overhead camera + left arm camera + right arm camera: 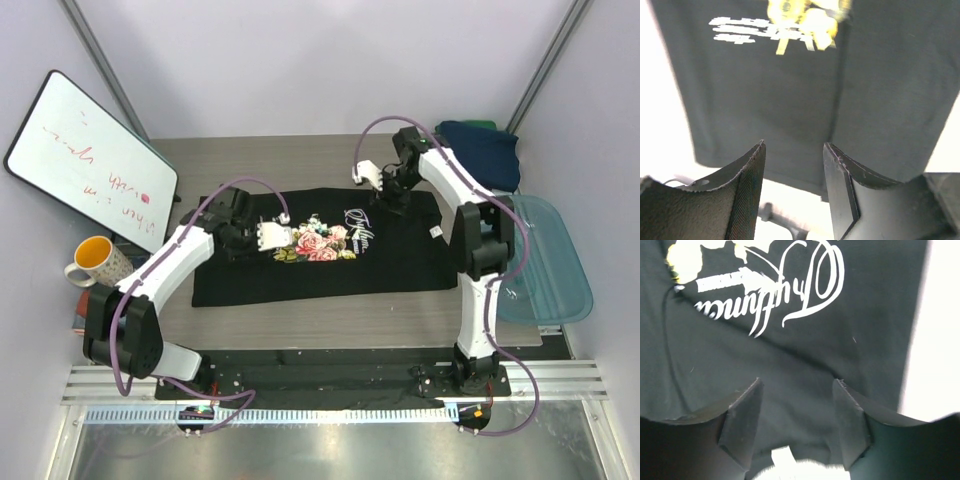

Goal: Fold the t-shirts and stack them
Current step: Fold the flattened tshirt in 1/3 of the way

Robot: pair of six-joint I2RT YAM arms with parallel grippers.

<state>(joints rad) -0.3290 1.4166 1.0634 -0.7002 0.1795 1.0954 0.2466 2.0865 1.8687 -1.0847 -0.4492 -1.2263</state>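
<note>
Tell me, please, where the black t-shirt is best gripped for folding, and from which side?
The black t-shirt lies flat on the table, with no raised fold to pinch. Probably grip its two near corners, left end effector on the left one, right end effector on the right, coming from the near side and sliding a finger under the free edge.

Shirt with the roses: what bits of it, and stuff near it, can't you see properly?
- Lettering on the shirt: top view, too small to read; right wrist view, cut by the top edge.
- Roses: left wrist view, washed out and cut by the top edge.
- Navy pile: top view, partly behind the right arm.
- Whiteboard writing: top view, too small.
</note>
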